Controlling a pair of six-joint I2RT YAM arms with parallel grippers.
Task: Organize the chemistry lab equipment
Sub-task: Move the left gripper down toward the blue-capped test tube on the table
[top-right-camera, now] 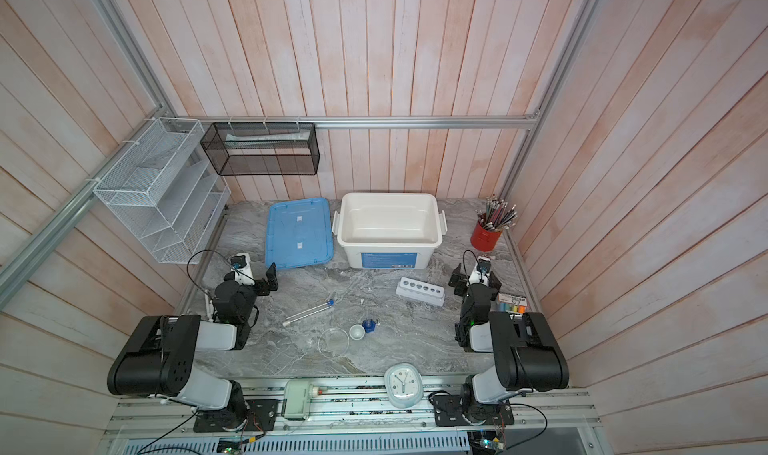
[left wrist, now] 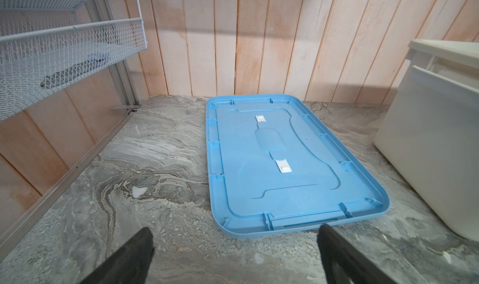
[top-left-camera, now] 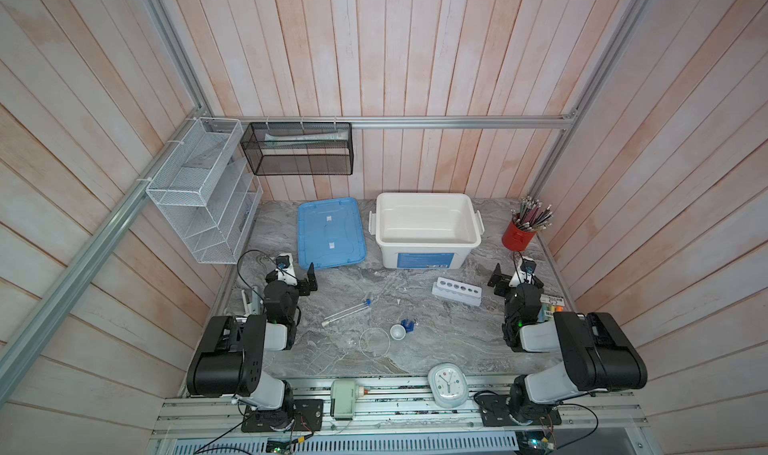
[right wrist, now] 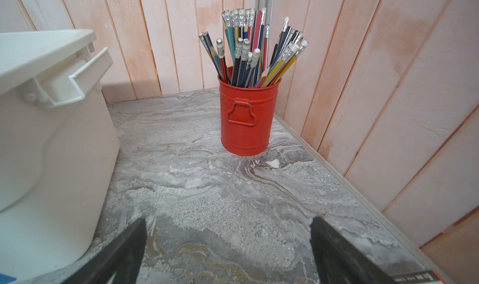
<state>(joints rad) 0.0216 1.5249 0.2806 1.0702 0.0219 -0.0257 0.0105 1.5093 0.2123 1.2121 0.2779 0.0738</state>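
Note:
Two slim clear test tubes (top-left-camera: 347, 311) (top-right-camera: 309, 312) lie side by side on the marble table, one blue-capped. The white six-hole rack (top-left-camera: 456, 291) (top-right-camera: 420, 292) stands right of centre. Nearer the front sit a small white bowl (top-left-camera: 397, 331) (top-right-camera: 356, 331), a clear round glass vessel (top-left-camera: 374, 341) (top-right-camera: 333, 341) and a blue-based clear cylinder (top-left-camera: 408, 325) (top-right-camera: 369, 325). My left gripper (top-left-camera: 297, 272) (left wrist: 235, 228) hangs open and empty, left of the tubes, by the blue lid's near edge. My right gripper (top-left-camera: 515, 276) (right wrist: 228, 220) is open and empty, right of the rack.
An open white tub (top-left-camera: 424, 257) (left wrist: 427, 140) (right wrist: 39, 140) stands at the back, a blue lid (top-left-camera: 330, 232) (left wrist: 285, 166) flat beside it. A red cup of pencils (top-left-camera: 517, 237) (right wrist: 246, 119) fills the back right corner. An oval clock (top-left-camera: 448, 384) sits at the front edge. Wire shelves (top-left-camera: 203, 191) hang left.

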